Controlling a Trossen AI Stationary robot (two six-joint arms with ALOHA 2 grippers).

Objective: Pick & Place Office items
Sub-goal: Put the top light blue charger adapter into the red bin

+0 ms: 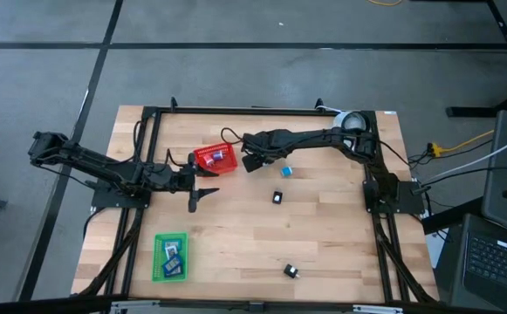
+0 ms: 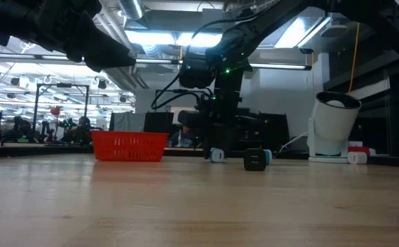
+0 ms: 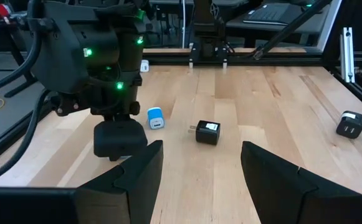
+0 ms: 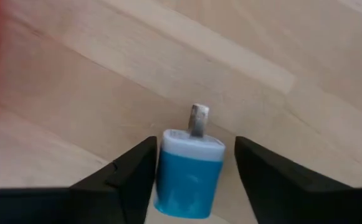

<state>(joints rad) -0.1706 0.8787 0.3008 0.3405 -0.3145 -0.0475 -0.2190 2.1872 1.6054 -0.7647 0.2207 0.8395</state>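
Observation:
A small blue and white plug-shaped piece (image 1: 284, 171) lies on the wooden table just right of the red mesh basket (image 1: 214, 158). My right gripper (image 1: 255, 162) hangs open between the basket and this piece. In the right wrist view a second such piece (image 4: 190, 174) shows between the two fingers, prong pointing away. The left wrist view shows the first one on the table beside that gripper (image 3: 119, 140), apart from it. My left gripper (image 1: 202, 196) is open, near the table's middle left. One black piece (image 1: 278, 198) lies mid-table, another (image 1: 291, 272) near the front edge.
A flat green tray (image 1: 170, 255) with a few small pieces in it sits at the near left. The basket holds some pink and purple bits. A white cylindrical device (image 1: 351, 120) stands at the far right corner. Black frame rails run along the table's sides.

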